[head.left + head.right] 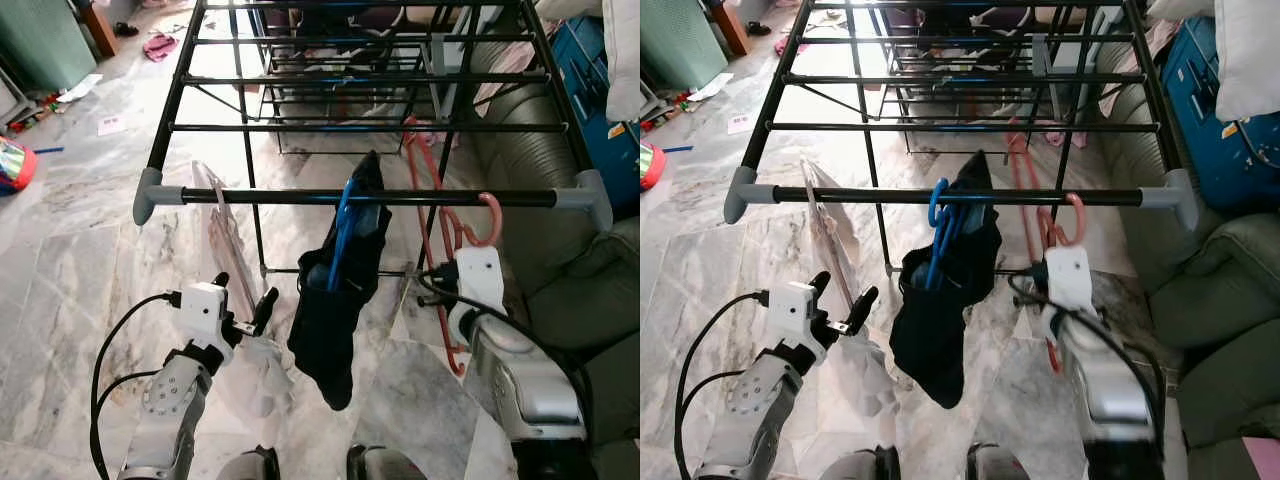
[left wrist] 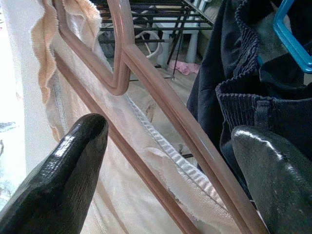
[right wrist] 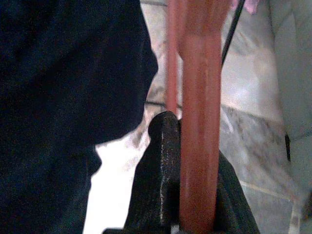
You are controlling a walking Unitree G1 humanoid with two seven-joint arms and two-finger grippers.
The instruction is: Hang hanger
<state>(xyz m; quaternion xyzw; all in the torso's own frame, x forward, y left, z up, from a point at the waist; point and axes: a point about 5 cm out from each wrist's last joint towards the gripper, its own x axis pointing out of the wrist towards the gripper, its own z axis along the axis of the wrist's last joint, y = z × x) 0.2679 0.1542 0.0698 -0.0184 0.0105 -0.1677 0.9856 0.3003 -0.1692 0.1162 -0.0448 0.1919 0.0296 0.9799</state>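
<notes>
Red hanger (image 1: 447, 232) clamped in right hand (image 3: 187, 195); left hand (image 1: 245, 305) wide beside dark garment (image 1: 335, 300).

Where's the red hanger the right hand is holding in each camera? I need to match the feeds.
Left eye: red hanger right of centre, hook on the front rail, above the right hand.
Right eye: red hanger right of centre, hook on that rail.
Left wrist: cannot tell.
Right wrist: red bar upright at centre, clamped between fingers.
Shared landmark: dark garment on the blue hanger.
</notes>
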